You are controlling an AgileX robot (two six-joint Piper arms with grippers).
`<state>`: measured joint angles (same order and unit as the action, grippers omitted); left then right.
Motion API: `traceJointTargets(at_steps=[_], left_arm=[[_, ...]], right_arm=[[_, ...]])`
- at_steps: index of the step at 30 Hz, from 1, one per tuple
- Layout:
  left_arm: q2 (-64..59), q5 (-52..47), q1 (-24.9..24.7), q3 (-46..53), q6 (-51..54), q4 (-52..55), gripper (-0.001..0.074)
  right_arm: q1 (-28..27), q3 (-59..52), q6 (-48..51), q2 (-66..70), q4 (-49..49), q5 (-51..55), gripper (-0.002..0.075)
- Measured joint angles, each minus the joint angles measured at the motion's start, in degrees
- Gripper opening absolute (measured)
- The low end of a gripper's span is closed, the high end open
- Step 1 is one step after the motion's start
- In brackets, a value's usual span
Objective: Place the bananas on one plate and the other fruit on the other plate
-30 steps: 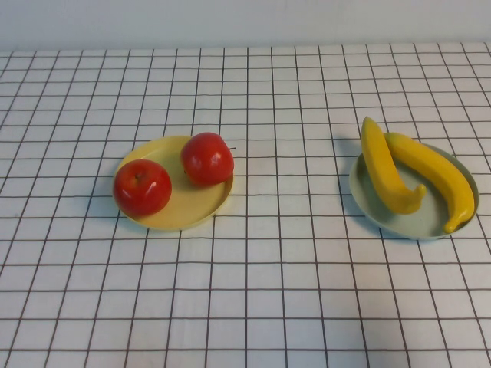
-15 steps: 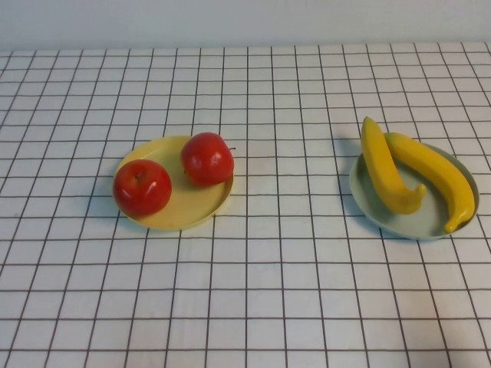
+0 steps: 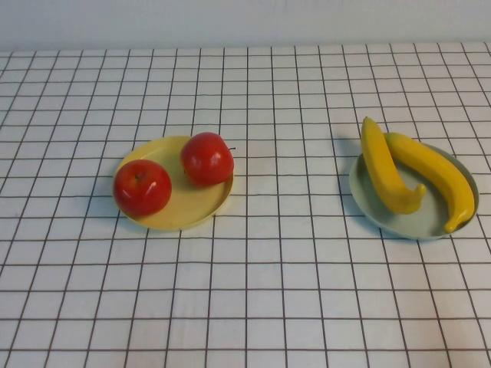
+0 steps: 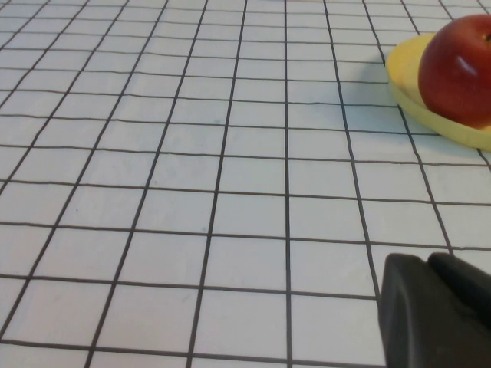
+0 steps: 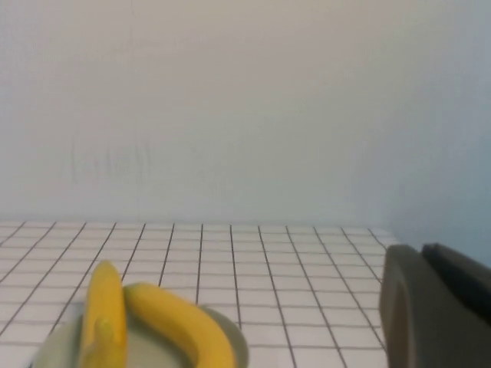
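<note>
Evidently nothing on the table has shifted over the last second: the high view is identical across its earlier frames and this one, so the sorting reads as complete and only the left arm as parked.

Fruit. Two yellow bananas (image 3: 406, 172) lie side by side and touching on the pale blue-green plate (image 3: 367, 207). Two red apples (image 3: 173, 172) sit apart from each other on the pale yellow plate (image 3: 184, 215), each overhanging the rim a little. No fruit lies on the bare cloth.

Grippers. Neither shows in the high view. The left gripper (image 4: 437, 314) appears only as a dark body at the edge of its wrist view, pressed together and holding nothing; the yellow plate and one apple (image 4: 460, 69) lie well ahead of it, across several squares of cloth. The right gripper (image 5: 433, 307) is likewise a dark body, pressed together and empty, with the bananas (image 5: 153, 322) on their plate ahead of it and lower down.

Surface and room. A white tablecloth (image 3: 245, 291) ruled in a dark square grid covers the table, flat and unwrinkled. Beyond both grippers stands a plain pale wall (image 5: 230, 107).
</note>
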<state>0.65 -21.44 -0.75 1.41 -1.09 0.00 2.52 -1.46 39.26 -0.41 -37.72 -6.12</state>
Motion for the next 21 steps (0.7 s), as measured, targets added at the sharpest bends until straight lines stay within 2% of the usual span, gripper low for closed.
traceJointTargets(at_steps=[8, 10, 14, 17, 21], left_arm=[[0.00, 0.00, 0.00, 0.00, 0.00, 0.00, -0.0003], [0.00, 0.00, 0.00, 0.00, 0.00, 0.00, -0.0003], [0.00, 0.00, 0.00, 0.00, 0.00, 0.00, -0.0003], [0.00, 0.00, 0.00, 0.00, 0.00, 0.00, -0.0003], [0.00, 0.00, 0.00, 0.00, 0.00, 0.00, -0.0003]], right_arm=[[-0.18, 0.00, -0.16, 0.00, -0.27, 9.39, -0.0015], [-0.18, 0.00, -7.72, 0.00, 7.83, 12.14, -0.0015], [-0.94, 0.00, -30.39, 0.00, 27.30, 19.40, -0.0015], [-1.34, -0.10, -36.26, 0.00, 32.23, 23.16, -0.0015], [-1.42, -0.10, -38.12, 0.00, 34.71, 25.22, -0.0015]])
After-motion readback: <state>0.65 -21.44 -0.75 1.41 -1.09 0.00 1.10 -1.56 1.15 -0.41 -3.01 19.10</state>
